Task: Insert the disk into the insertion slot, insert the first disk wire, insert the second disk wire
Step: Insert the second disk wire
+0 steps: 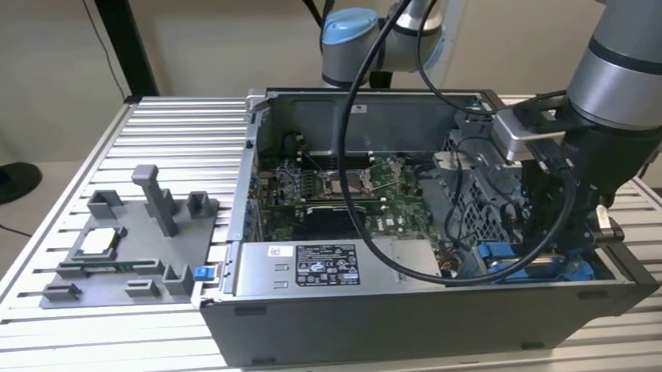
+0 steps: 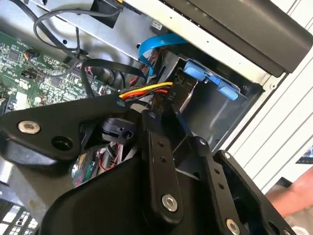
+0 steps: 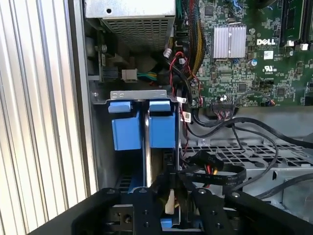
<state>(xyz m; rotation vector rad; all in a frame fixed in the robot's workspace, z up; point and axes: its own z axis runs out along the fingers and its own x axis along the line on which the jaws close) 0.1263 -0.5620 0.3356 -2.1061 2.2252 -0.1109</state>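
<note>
Now | end effector open beside wire connector at insertion slot, mid-frame | risk: skewed plug jamming, snagging blue cable

motherboard green | drive tabs blue (bright) | case grey

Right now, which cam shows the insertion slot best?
The first wrist view: it looks straight at the insertion slot, blue tabs and metal edge in full. The second wrist view catches it obliquely past the pincer. The exterior view has only blue glimpses behind the arm.
</note>
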